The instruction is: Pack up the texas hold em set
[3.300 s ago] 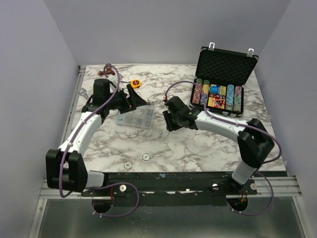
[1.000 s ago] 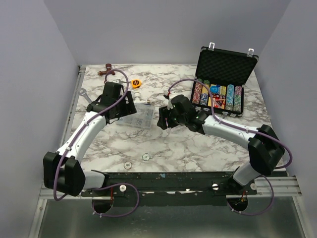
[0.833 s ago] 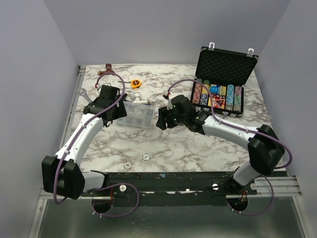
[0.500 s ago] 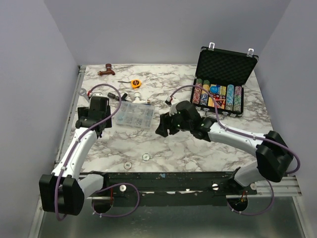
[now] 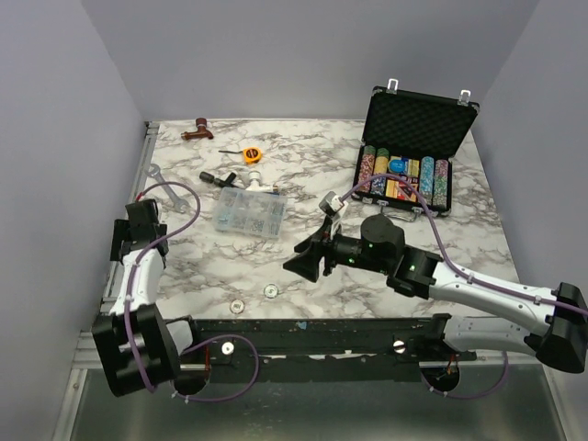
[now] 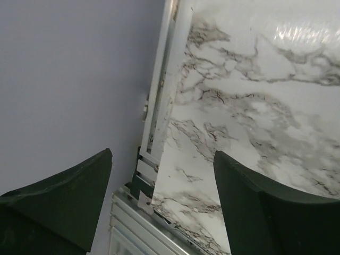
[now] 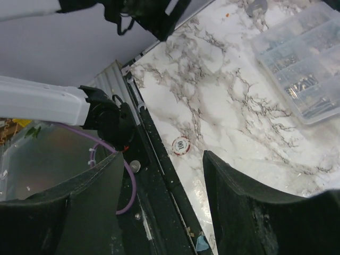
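Observation:
The texas hold em set's black case (image 5: 421,121) stands open at the back right, foam lid up, with rows of coloured chips (image 5: 404,178) inside. Two small round discs (image 5: 271,291) (image 5: 237,305) lie loose near the table's front edge. A red-rimmed white chip (image 7: 180,145) shows in the right wrist view, ahead of my right gripper (image 7: 159,207) and apart from it. My right gripper (image 5: 308,257) is open and empty, high over the table's middle. My left gripper (image 5: 129,241) (image 6: 162,212) is open and empty over the table's left edge.
A clear compartment box (image 5: 246,213) (image 7: 308,64) lies left of centre. Behind it are a yellow tape measure (image 5: 252,155), a red-brown tool (image 5: 197,129) and a wrench (image 5: 154,173). A metal rail (image 6: 159,106) borders the left edge, a black rail (image 7: 159,175) the front.
My left arm has pulled back from the clear box to the table's left edge. My right arm has risen from low over the table's middle and shifted slightly toward the front edge. Both grippers hold nothing.

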